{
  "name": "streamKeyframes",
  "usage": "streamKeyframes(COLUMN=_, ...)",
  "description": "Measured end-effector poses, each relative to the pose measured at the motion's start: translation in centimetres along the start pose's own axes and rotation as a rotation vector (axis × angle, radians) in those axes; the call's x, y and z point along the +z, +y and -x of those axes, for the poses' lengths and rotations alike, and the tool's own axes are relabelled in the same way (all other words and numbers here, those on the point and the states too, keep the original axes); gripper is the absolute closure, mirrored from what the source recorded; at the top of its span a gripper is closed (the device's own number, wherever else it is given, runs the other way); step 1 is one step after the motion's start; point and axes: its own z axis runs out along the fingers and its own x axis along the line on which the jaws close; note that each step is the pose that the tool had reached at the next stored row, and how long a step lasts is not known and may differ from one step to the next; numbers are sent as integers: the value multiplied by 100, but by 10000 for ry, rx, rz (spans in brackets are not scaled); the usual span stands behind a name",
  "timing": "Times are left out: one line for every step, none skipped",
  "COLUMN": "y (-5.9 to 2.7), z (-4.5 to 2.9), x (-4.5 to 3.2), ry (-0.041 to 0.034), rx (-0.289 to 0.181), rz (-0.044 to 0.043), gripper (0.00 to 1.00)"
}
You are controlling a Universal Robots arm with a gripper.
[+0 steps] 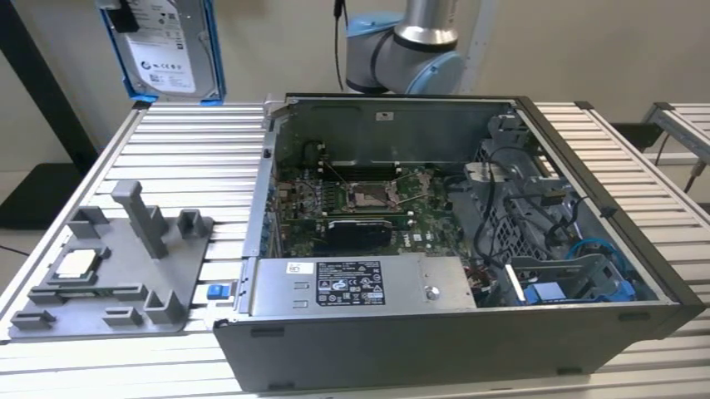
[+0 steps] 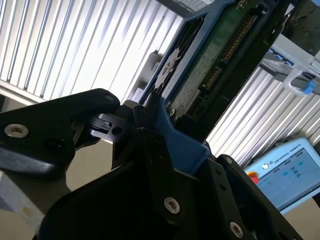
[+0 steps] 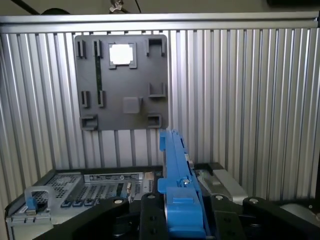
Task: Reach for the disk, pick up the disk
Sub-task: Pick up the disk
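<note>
Exterior view | disk (image 1: 166, 46) aloft, well clear of case (image 1: 444, 349) | fingers (image 3: 150, 217) pinching its blue edge

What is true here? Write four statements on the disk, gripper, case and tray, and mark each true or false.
1. The disk hangs in the air, clear of the table. True.
2. The gripper is open and empty. False: it is shut on the disk's blue bracket.
3. The computer case is closed. False: it is open, its motherboard exposed.
4. A small square chip lies on the grey tray. True.
</note>
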Motion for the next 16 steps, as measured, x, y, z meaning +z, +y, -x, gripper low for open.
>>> streamKeyframes(y=-46, z=3, x=5, ry=0, rx=0, rz=6, gripper=100)
streamKeyframes(y=-89, z=5, x=9, ry=1, rx=0, rz=10, gripper=100)
streamKeyframes(y=-130, z=7, x=13, ry=0, rx=0, rz=14, gripper=100)
streamKeyframes(y=-171, z=9, x=17, ry=2, rx=0, rz=20, gripper=100)
streamKeyframes(y=-214, z=11, x=21, ry=2, rx=1, rz=23, gripper=100)
streamKeyframes(y=-253, z=13, x=25, ry=2, rx=2, rz=27, gripper=100)
streamKeyframes(y=-292, z=15, x=29, ry=2, rx=2, rz=31, gripper=100)
streamKeyframes(y=-329, z=18, x=32, ry=2, rx=2, rz=34, gripper=100)
streamKeyframes(y=-364, z=19, x=35, ry=3, rx=3, rz=37, gripper=100)
streamKeyframes(y=-397, z=21, x=39, ry=3, rx=2, rz=38, gripper=100)
streamKeyframes(y=-432, z=23, x=42, ry=2, rx=2, rz=39, gripper=100)
streamKeyframes(y=-465, z=25, x=46, ry=2, rx=3, rz=41, gripper=100)
streamKeyframes(y=-495, z=26, x=48, ry=3, rx=3, rz=43, gripper=100)
streamKeyframes(y=-526, z=28, x=51, ry=2, rx=4, rz=43, gripper=100)
streamKeyframes(y=-553, z=30, x=54, ry=2, rx=3, rz=44, gripper=100)
streamKeyframes(y=-576, z=31, x=56, ry=3, rx=3, rz=44, gripper=100)
